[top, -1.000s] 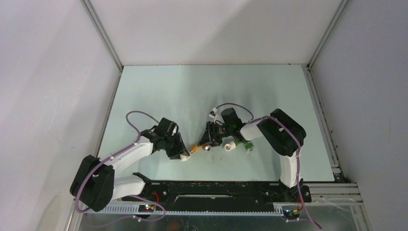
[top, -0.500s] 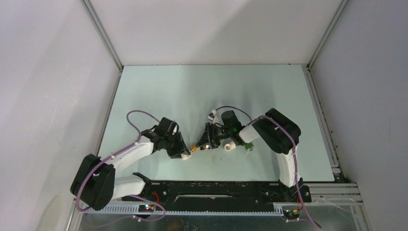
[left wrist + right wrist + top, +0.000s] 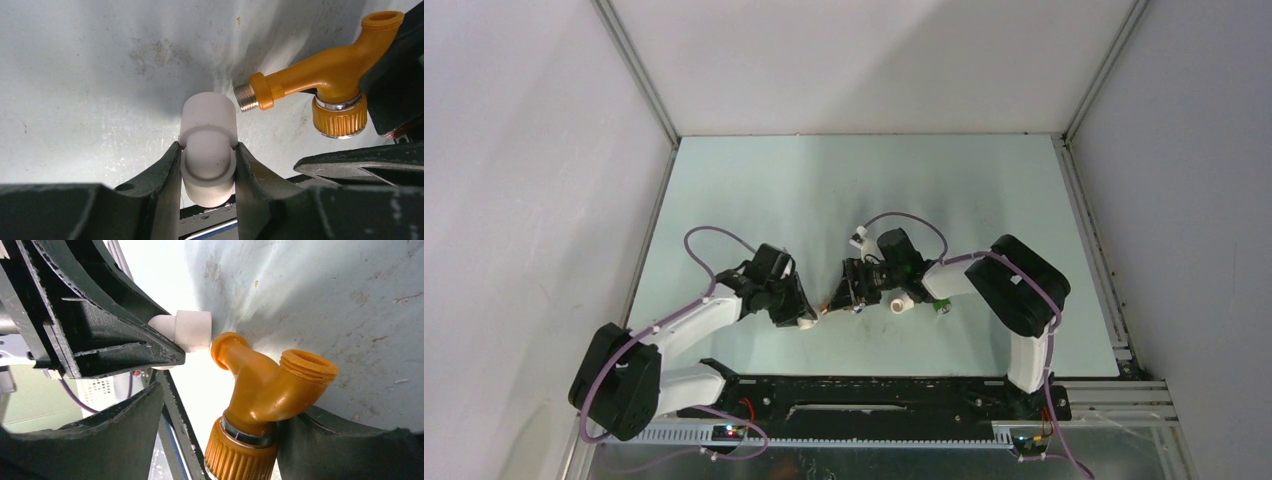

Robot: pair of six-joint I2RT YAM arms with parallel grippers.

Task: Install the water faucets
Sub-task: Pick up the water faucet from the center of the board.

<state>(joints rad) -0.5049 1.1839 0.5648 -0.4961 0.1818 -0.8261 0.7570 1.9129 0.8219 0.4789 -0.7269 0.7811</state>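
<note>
My left gripper (image 3: 207, 160) is shut on a white elbow fitting (image 3: 207, 120), low over the table, and shows left of centre in the top view (image 3: 802, 318). My right gripper (image 3: 230, 405) holds the orange faucet (image 3: 265, 390) by its ribbed cap end. Its handle is hidden. The faucet's metal threaded tip (image 3: 246, 96) points at the elbow's open end and sits just right of it, a small gap apart. The green faucet (image 3: 942, 306) lies on the table under the right forearm.
A second white elbow fitting (image 3: 902, 303) lies on the table just right of the right gripper. The pale table (image 3: 844, 190) is walled by white panels at the back and sides. The black base rail (image 3: 874, 385) runs along the near edge.
My right gripper has barely moved, and the orange faucet's threaded tip is still close to the elbow. My left gripper has stayed almost still.
</note>
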